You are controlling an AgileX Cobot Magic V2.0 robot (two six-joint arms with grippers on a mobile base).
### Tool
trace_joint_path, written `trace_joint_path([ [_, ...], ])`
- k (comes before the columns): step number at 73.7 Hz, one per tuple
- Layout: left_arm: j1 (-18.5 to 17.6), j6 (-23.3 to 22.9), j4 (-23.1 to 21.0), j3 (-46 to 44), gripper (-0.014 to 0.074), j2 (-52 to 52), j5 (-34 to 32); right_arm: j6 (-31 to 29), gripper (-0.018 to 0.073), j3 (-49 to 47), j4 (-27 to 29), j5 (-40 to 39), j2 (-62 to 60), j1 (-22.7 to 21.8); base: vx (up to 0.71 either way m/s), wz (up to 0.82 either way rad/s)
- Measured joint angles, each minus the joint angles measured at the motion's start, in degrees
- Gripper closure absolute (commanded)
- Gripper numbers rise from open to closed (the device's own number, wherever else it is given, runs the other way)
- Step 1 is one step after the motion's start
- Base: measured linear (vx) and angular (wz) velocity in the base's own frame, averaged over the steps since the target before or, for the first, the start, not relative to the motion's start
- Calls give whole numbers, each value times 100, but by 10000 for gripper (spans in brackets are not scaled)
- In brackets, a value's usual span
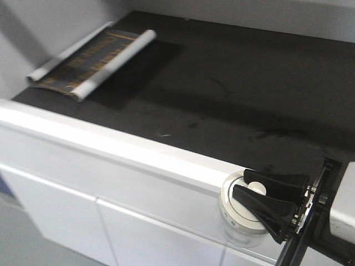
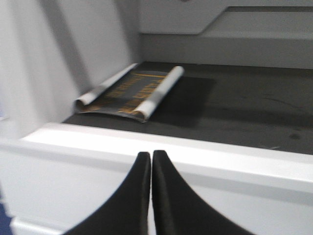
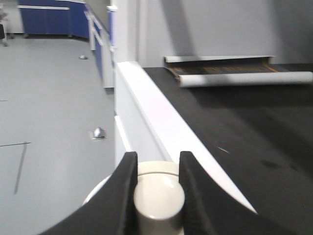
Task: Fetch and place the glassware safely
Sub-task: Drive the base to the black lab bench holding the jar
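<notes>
Two black tapered fingers (image 3: 125,193) of the right gripper (image 1: 248,184): drawn narrow, one on each side of the central knob (image 3: 159,198). The knob is pinched between them and nothing else is held.
Held thing: cream-white round lid (image 1: 236,209), seated on the small squat clear glass jar (image 1: 242,235). The glass body is seen only faintly under the lid in the front view and is hidden in the right wrist view.
Jar axis: upright, knob on top. The fingers are laid in from the side, roughly level.
Jar position: held in the air just at the front of the white counter rim (image 1: 138,147), before the white cabinet front (image 1: 83,210). It is not yet over the black counter surface (image 1: 233,88).
Deciding relation: the black surface lies beyond the rim, away from the robot. Judged: the jar's base must be cleared over the rim before it can be set down.
Risk, judged: the weight is borne by the knob alone. Whether the lid is fastened to the glass cannot be told.
Left gripper (image 2: 150,156): fingers pressed together, empty, before the same rim. No jar is seen in its view, so the right arm is the nearer.
Elsewhere: curled dark printed sheet (image 1: 91,58) with white rolled edges, at the far left of the surface, well apart from the jar.
</notes>
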Motion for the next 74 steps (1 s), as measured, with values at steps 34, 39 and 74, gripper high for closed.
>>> trace_joint_path([
  [34,0,0,0,0,603,0,0,0,560,0,0,1,0,0,1,84],
  [39,0,0,0,0,603,0,4,0,560,0,0,1,0,0,7,83],
  [74,0,0,0,0,603,0,4,0,560,0,0,-13,-4,0,14,68],
])
